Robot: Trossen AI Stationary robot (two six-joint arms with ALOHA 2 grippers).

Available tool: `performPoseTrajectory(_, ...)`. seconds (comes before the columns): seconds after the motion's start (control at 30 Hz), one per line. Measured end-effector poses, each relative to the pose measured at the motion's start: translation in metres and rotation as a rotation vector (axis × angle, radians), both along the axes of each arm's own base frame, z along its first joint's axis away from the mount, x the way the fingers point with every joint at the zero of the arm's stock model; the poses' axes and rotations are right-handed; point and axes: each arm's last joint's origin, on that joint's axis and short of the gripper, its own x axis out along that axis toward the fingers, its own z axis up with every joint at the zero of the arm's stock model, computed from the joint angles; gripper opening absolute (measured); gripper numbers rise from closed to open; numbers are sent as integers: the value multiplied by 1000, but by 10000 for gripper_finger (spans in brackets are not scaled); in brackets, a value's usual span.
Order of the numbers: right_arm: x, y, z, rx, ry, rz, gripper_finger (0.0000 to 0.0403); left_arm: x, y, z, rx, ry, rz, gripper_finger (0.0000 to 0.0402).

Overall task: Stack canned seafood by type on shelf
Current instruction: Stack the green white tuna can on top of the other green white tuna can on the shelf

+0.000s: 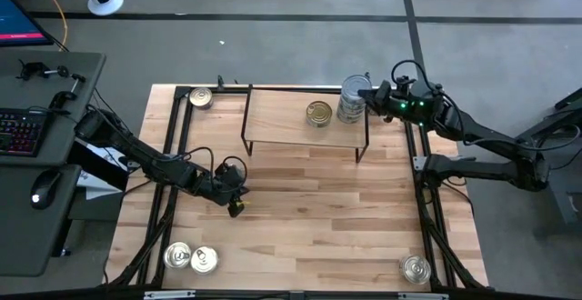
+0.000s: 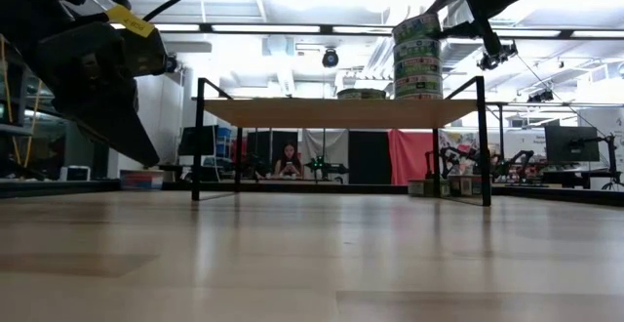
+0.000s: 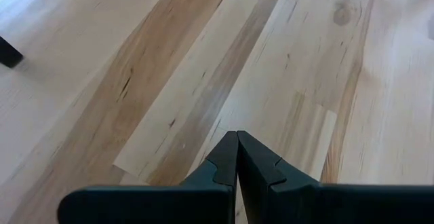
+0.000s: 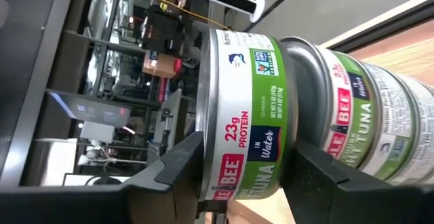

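Note:
The shelf [image 1: 282,118] stands on black legs at the table's far middle. On its right end is a stack of green-and-white tuna tins [image 2: 417,68]. Beside the stack lies a single gold-topped tin [image 1: 318,114]. My right gripper [image 1: 368,95] reaches in from the right and is shut on the stack's top tin [image 4: 237,115]. My left gripper [image 3: 237,142] is shut on nothing and hangs over bare table left of centre [image 1: 236,205], clear of the wood in the low view [image 2: 146,156]. My right gripper pinches the top tuna tin between its two fingers. One finger [image 4: 186,163] lies at the tin's lid edge [image 4: 207,136] and the other at its bottom rim [image 4: 288,149]. The fingers come nearly level from the table's right. The tin sits slightly tilted on top of the stack.
Loose tins lie at the far left corner [image 1: 201,97], two at the near left [image 1: 177,256] [image 1: 204,260] and one at the near right [image 1: 416,268]. A black metal frame [image 1: 173,155] runs along the table's sides. The wood in front of the shelf [image 1: 318,209] is bare.

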Motion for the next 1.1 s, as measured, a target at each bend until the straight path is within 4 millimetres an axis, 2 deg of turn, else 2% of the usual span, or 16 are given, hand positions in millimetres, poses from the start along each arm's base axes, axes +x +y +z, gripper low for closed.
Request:
performPoseTrajectory(0.27,0,0,0,0,3,3,180,0,0,0,0,0,0,0)
performPoseTrajectory(0.57,0,-1,3,-28,-13,-19,255,0,0,0,-3,1,-2,0)
performPoseTrajectory(0.63,0,-1,5,-68,-8,-7,259,0,0,0,-4,1,-2,0)
performPoseTrajectory(1.1,-2,-1,20,-40,99,-23,259,0,0,0,-4,1,-3,0)
